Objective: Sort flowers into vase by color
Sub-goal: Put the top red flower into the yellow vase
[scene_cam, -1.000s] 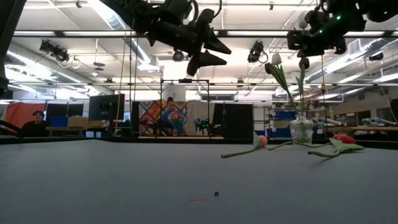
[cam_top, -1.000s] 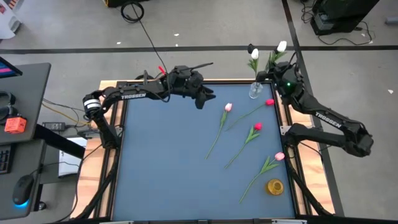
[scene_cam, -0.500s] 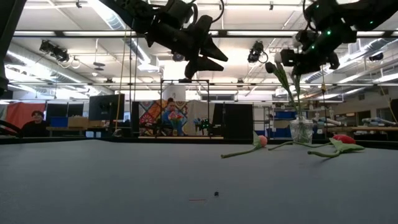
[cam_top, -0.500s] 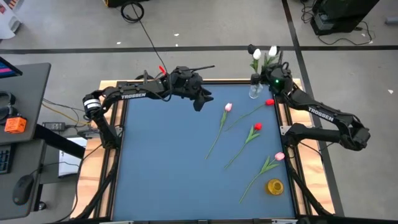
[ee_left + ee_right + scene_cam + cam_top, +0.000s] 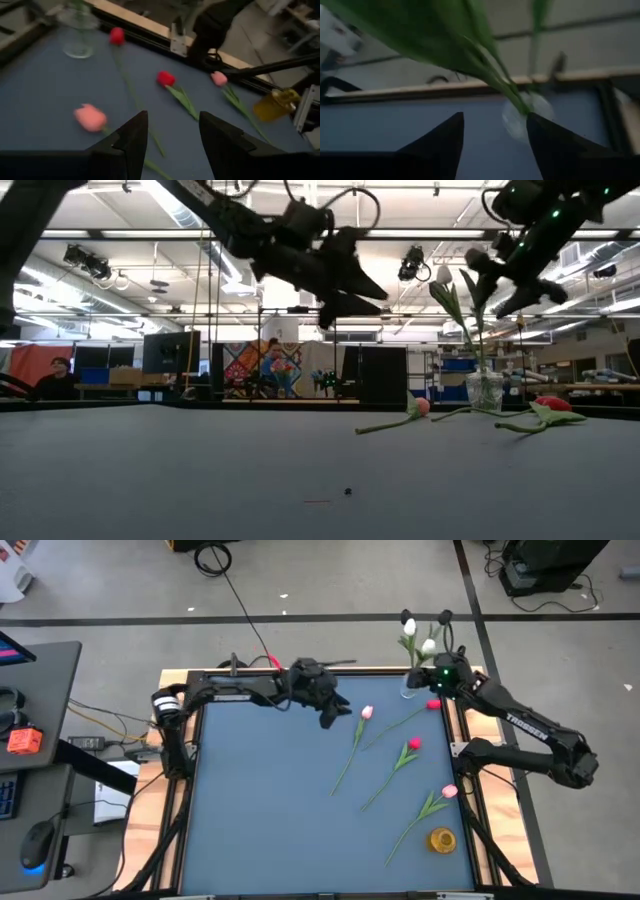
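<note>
Blue table (image 5: 260,800) carries four loose flowers: two pink (image 5: 367,712), two red (image 5: 413,744); I judge about half unsorted; two white tulips (image 5: 408,628) stand in the glass vase (image 5: 410,688); right gripper (image 5: 438,675) above it, fingers spread, empty; left gripper (image 5: 335,712) spread; only the high and left wrist views show the yellow vase (image 5: 442,839) clearly.

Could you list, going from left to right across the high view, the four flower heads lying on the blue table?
Pale pink tulip → red tulip at mid-table → red tulip beside the clear vase → pink tulip near the yellow object.
</note>
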Robot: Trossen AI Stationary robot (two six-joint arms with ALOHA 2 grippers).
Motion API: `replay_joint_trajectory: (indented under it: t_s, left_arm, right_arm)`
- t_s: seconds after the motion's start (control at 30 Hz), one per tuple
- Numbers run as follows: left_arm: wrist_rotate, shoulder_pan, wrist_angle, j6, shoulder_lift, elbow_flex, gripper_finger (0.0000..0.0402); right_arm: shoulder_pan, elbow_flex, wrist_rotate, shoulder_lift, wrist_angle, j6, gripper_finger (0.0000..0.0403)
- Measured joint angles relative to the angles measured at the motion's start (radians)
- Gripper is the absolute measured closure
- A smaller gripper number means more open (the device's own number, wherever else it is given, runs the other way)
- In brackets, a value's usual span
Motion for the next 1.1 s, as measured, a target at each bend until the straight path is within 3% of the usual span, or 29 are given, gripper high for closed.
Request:
replay_joint_trajectory:
  t_s: [0.23, 0.5, 0.63, 0.97, 1.1]
  left_arm:
    - [-0.045, -0.057, 0.03, -0.013, 0.206, 0.166, 0.0218]
    - [-0.131, -0.109, -0.168, 0.06, 0.441, 0.505, 0.0218]
    - [-0.18, -0.124, -0.283, 0.082, 0.523, 0.616, 0.0218]
    - [-0.243, -0.165, -0.335, 0.288, 0.591, 0.647, 0.023]
    - [-0.342, -0.179, -0.323, 0.34, 0.59, 0.647, 0.0252]
  right_arm:
    - [0.001, 0.151, -0.063, -0.028, -0.329, 0.044, 0.0182]
    - [0.024, 0.204, -0.135, -0.082, -0.371, 0.079, 0.0193]
    - [0.035, 0.204, -0.146, -0.107, -0.393, 0.103, 0.0195]
    - [0.088, 0.204, -0.122, -0.187, -0.392, 0.144, 0.0197]
    - [0.097, 0.204, -0.104, -0.229, -0.395, 0.168, 0.0203]
